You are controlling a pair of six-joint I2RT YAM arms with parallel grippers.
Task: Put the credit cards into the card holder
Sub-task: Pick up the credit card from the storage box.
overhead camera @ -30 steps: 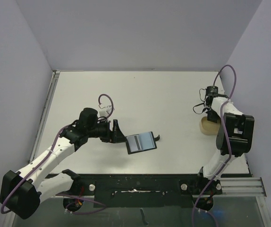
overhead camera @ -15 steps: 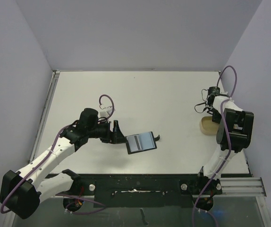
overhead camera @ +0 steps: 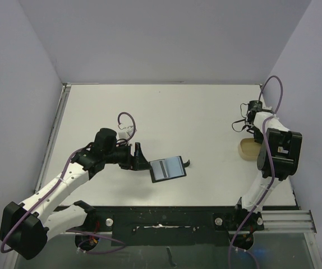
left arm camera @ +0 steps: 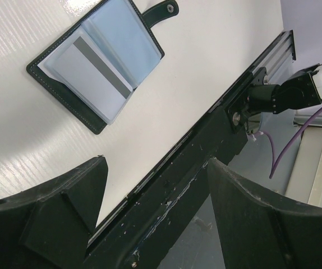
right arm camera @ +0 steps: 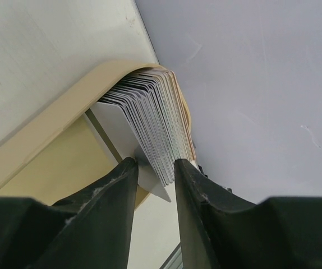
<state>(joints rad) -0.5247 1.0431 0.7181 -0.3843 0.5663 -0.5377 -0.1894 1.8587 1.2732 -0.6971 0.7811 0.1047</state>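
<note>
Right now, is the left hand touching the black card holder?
Apart. In the left wrist view, bare table separates the open left hand from the card holder, which lies open beyond its fingers.

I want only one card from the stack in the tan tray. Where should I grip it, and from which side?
Probably the free corner of the outermost card, jutting past the stack. Come edge-on from the open side of the tray, pinching both faces: the cards stand on edge.

R gripper [right arm camera: 155, 164] fingers straddle low corner of fanned credit cards [right arm camera: 150, 106], stacked on edge in tan tray [right arm camera: 49, 120] on white counter [right arm camera: 49, 45]; grip unclear.
</note>
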